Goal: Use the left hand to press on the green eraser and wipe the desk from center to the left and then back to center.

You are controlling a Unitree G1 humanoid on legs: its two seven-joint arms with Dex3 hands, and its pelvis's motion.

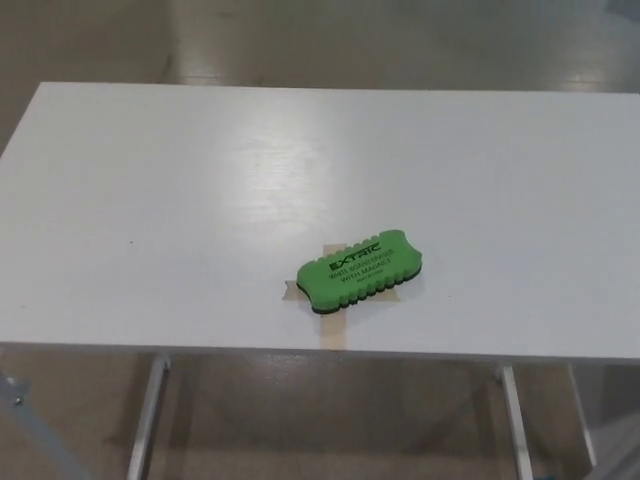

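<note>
Neither robot hand is seen in frame, so their states cannot be told. The white worktop (150,220) is bare at left. The green eraser (360,271) is laid flat, label up, at lower centre on crossed tape strips (333,330), presumably marking the wipe's start and end point.

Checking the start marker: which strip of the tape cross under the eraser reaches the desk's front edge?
The strip running toward the camera from under the green eraser reaches the front edge of the desk. The crosswise strip only pokes out beside the eraser.
</note>
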